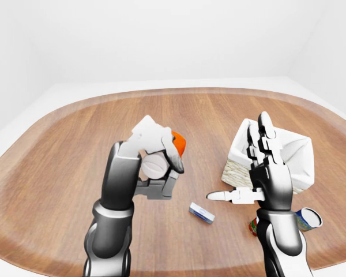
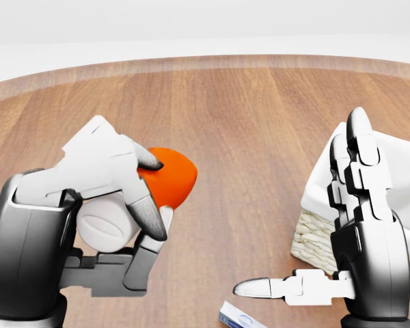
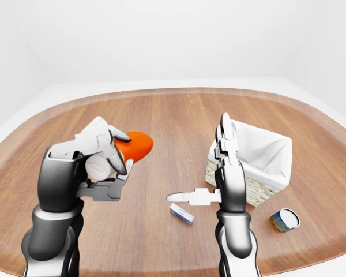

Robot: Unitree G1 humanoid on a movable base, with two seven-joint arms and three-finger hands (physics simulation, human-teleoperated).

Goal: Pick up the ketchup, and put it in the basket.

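The ketchup (image 2: pixel 169 176) is a red-orange bottle with a white cap, held up above the wooden table with my left hand (image 2: pixel 126 208) shut on it; the fingers hide most of it. The basket (image 3: pixel 258 151), wicker with a white cloth lining, stands at the right of the table. My right hand (image 2: pixel 328 239) hovers open beside the basket's left side, fingers pointing up and thumb stretched left, holding nothing.
A small blue and white box (image 3: pixel 181 213) lies on the table (image 1: pixel 63 150) below my right thumb. A tin can (image 3: pixel 284 220) lies to the lower right of the basket. In the left-eye view a small red item (image 1: pixel 253 225) shows behind my right wrist.
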